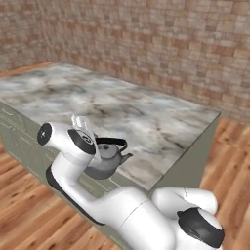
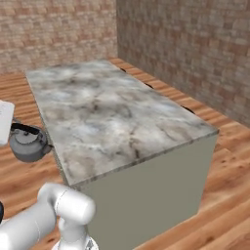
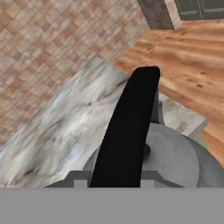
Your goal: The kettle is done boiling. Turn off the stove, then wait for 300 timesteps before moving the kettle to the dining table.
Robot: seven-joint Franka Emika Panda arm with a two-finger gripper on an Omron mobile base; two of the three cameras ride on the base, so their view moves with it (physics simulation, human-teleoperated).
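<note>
A home kitchen: marble-topped dining table (image 1: pixel 146 117), brick walls (image 1: pixel 171 44), wooden floor (image 2: pixel 219 205).

The kettle (image 1: pixel 105 161) is grey metal, a little shiny, and its thin arched handle (image 3: pixel 127 135) is black. In the hand view the lid is a flat plain grey. The dining table (image 1: pixel 122 114) has a marble top in grey and white, with darker grey and brownish veins that run like clouds; its base (image 2: pixel 161 190) is a plain olive-grey without pattern. The floor (image 2: pixel 229 166) is orange-brown wood in long planks. The walls (image 1: pixel 161 39) show a brick pattern in pink-brown and beige tones. The arm (image 1: pixel 97 200) is white with black joints.
</note>
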